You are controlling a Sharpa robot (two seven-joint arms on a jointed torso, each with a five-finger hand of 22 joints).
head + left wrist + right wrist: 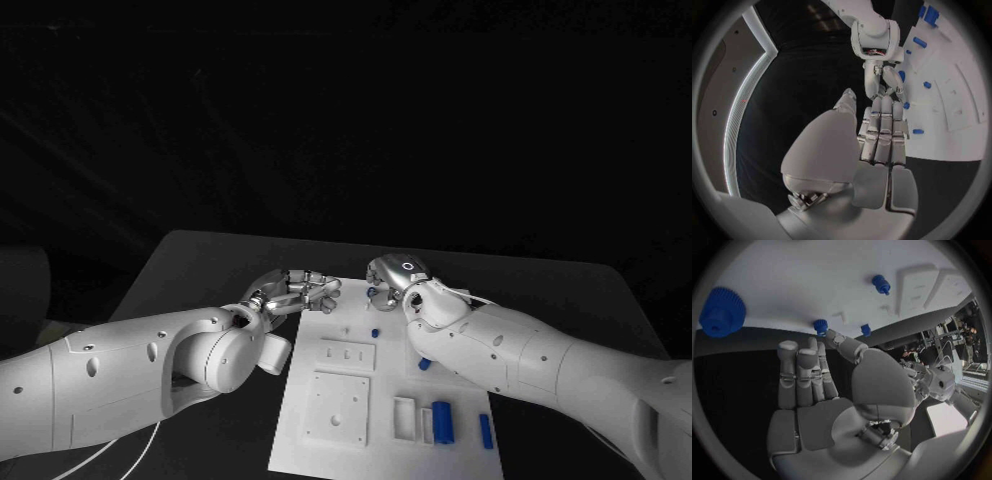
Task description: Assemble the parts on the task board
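From my seat it's just the black table (188, 262) filling the lower half of the head view — with the white task board (378, 440) lying flat on it, bottom centre.

On the table (188, 260) we find the task board (335, 440) lying in the middle, reaching toward the near edge. Our left hand (293, 292) sits at the board's far left corner and our right hand (397, 283) at its far edge, the two close together. On the near right part of the board two parts (444, 421) lie side by side, with a small peg (375, 333) farther back between the hands.
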